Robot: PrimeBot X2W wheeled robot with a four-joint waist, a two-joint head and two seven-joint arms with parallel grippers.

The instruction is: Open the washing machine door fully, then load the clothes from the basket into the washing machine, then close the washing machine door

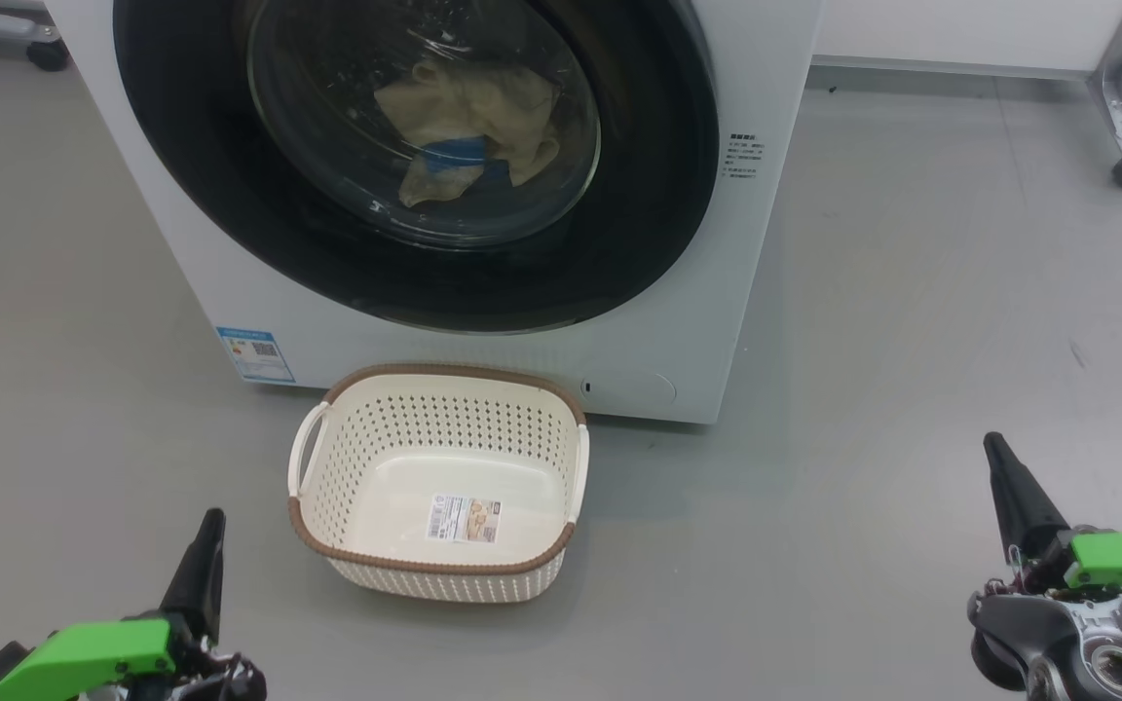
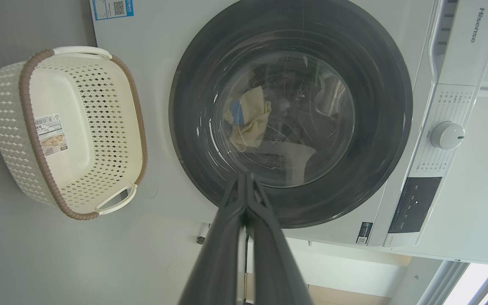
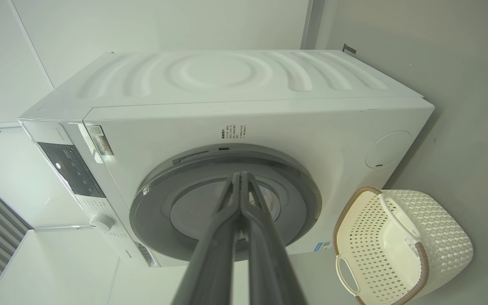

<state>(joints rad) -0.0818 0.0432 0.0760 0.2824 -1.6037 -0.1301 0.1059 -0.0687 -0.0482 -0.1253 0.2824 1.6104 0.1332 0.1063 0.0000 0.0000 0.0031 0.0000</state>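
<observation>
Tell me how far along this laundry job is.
It looks finished. Done: the basket is empty apart from its label, the clothes lie behind the glass, and the washing machine door looks shut flush on the washing machine. In hand: nothing; both sets of jaws are shut and empty, low either side of the basket. Left: nothing that shows.

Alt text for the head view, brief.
White front-loading washing machine, its round black-rimmed glass door shut, pale yellow blue-trimmed clothes inside. Empty cream perforated plastic basket sits before it; left gripper and right gripper shut, bottom corners.
</observation>
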